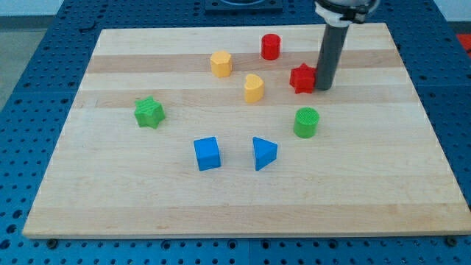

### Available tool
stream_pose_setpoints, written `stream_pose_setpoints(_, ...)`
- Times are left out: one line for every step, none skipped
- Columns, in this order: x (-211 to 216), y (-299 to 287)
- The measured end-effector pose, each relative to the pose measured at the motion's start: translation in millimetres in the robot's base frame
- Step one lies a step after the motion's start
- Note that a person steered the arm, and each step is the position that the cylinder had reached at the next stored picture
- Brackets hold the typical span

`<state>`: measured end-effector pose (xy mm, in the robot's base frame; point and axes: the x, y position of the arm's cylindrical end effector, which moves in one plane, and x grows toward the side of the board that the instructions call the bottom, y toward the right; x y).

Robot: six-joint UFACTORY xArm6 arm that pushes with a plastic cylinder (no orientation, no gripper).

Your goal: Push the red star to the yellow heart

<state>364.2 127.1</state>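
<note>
The red star (302, 78) lies on the wooden board at the upper right of centre. The yellow heart (254, 87) lies a short way to its left and slightly lower, with a gap between them. My tip (324, 88) stands on the board right beside the star's right side, touching or nearly touching it. The dark rod rises from there to the view's top edge.
A yellow hexagon (221, 64) lies up-left of the heart. A red cylinder (271, 46) stands above the heart and star. A green cylinder (306, 122) stands below the star. A green star (149, 112) is at left. A blue cube (207, 154) and blue triangle (263, 152) sit lower centre.
</note>
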Motion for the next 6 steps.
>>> stream_pose_setpoints(0.0,-8.0)
stream_pose_setpoints(-15.8,6.3)
stream_pose_setpoints(-50.5,8.9)
stream_pose_setpoints(-54.1,-1.6)
stream_pose_setpoints(-37.9,-10.0)
stream_pose_setpoints(-17.2,-10.7)
